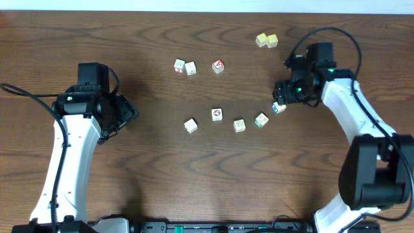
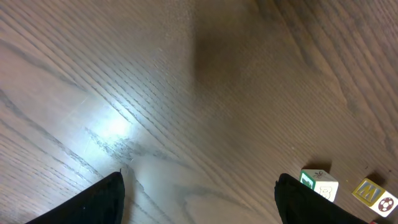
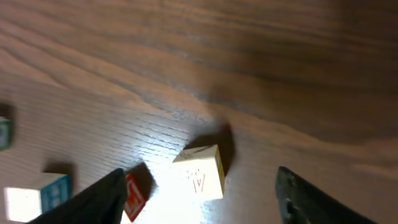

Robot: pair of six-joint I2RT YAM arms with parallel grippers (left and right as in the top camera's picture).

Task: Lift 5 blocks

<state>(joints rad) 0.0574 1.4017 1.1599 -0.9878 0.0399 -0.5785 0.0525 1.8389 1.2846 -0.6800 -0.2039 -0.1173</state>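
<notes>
Five blocks, small whitish wooden cubes with tiny coloured marks, lie in a shallow arc across the middle of the tabletop, each apart from its neighbours. The rightmost block shows some blue and sits just beside the right pincer. In the right wrist view that pincer has its fingers spread, and a lettered block with a faint "A" on its face stands between them, touching neither. The cubes to its left there show red, blue and green marks too blurred to read. Farther back on the tabletop are two more whitish cubes side by side, one red-topped cube and two pale yellow cubes touching, making ten cubes in all. The left pincer is well away from the arc. Its fingers are spread wide over bare wood.
</notes>
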